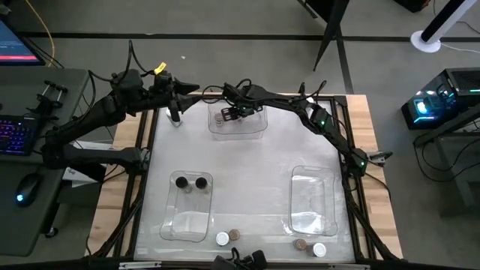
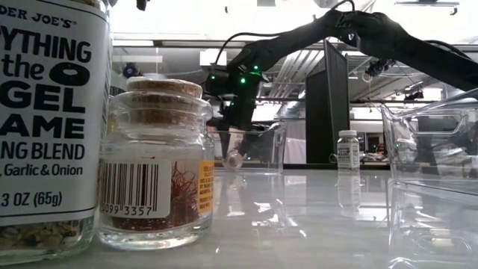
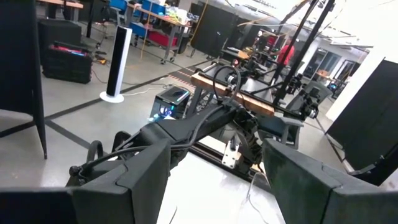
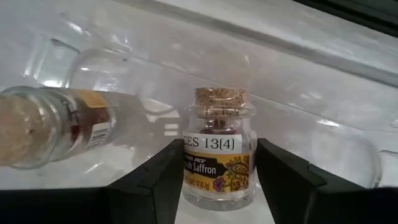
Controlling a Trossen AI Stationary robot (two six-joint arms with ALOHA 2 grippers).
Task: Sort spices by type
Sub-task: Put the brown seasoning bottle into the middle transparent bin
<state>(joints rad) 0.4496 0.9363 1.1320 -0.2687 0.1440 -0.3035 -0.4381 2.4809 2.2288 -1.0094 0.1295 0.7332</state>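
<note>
My right gripper [image 4: 221, 186] reaches into the clear far bin [image 1: 237, 126] and is shut on a cork-lidded saffron jar [image 4: 217, 158] that lies on its side. A second cork-lidded jar [image 4: 56, 127] stands upright on the bin floor beside it. My left gripper [image 3: 214, 186] is open and hovers near the table's far left [image 1: 174, 111], holding nothing. Two black-lidded jars [image 1: 191, 181] stand in the near left bin. White-lidded and tan-lidded jars [image 1: 229, 237] [image 1: 309, 247] stand at the near edge. A white-lidded jar [image 2: 347, 149] stands on the table. My right gripper has the saffron jar's glass body [image 4: 189, 168] pinched between its two fingers, one on each side, at the height of the label. The jar is on its side, its cork lid pointing sideways. Its side faces the bin floor.
The near right bin [image 1: 311, 199] sits open-topped, and I see no jars in it. In the low view a tall seasoning jar [image 2: 45, 119] and a cork-lidded jar [image 2: 157, 164] stand right by the camera. The table's middle [image 1: 247, 172] is bare. Cables run along both side rails.
</note>
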